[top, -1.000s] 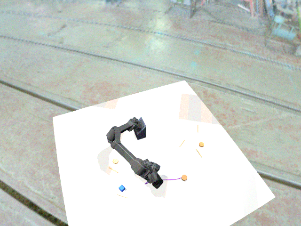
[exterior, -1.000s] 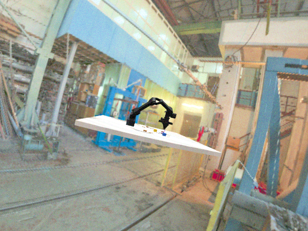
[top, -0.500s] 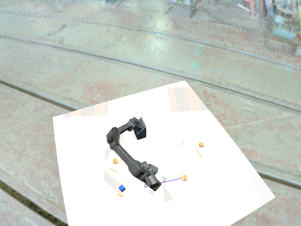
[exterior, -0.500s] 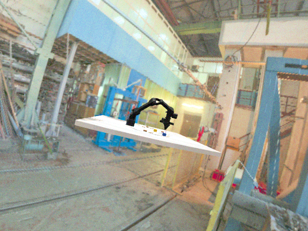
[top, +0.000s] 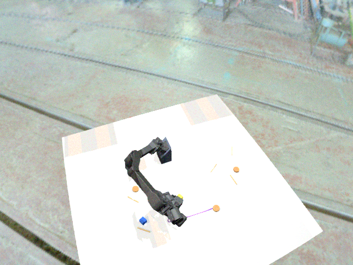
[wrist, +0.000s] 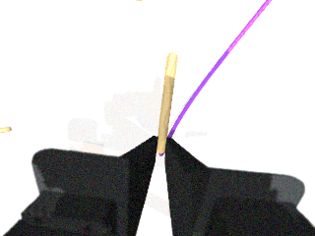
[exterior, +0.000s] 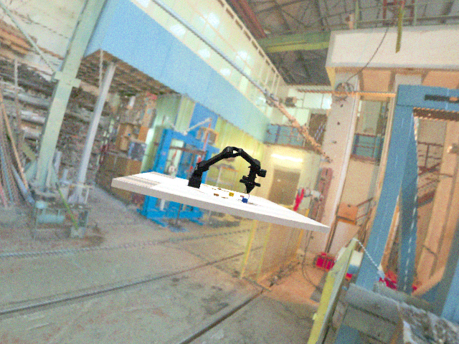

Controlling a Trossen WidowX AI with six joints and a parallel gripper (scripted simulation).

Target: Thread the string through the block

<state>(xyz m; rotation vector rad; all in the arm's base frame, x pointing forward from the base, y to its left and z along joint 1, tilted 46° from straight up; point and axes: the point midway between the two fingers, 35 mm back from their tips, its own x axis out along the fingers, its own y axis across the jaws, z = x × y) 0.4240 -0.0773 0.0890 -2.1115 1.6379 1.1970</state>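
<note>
While the white bench (top: pixel 199 148) (exterior: pixel 207 207) carries everything, the black six-joint arm (top: pixel 142 182) (exterior: pixel 213 160) bends up and over it, its wrist low above the surface. At its end the black claw (top: pixel 175 218) (exterior: pixel 249 191) (wrist: pixel 161 142) points down, its tips nearly together and clamped on the thin, pale wooden stick (wrist: pixel 167 103). The tips grip one end; the rest sticks out in front of them, slightly aslant in the wrist view.

The small yellow block (top: pixel 180 196) (exterior: pixel 231 193) is partly covered by the wrist in the top view, and its hole can't be made out. The small blue block (top: pixel 143 220) (exterior: pixel 244 200) lies on the other side of the claw, with a loose stick (top: pixel 144 229) near it.

Well apart from the claw, a round orange-brown wooden button (top: pixel 215 208) anchors the purple string (top: pixel 199 213) (wrist: pixel 207 79), which runs back nearly straight to the claw tips, beside the held stick; a bit of purple shows just past the claw too. Another button (top: pixel 135 189) has a thin stick (top: pixel 132 199) near it, and a third button (top: pixel 236 169) lies among three more slender sticks.
</note>
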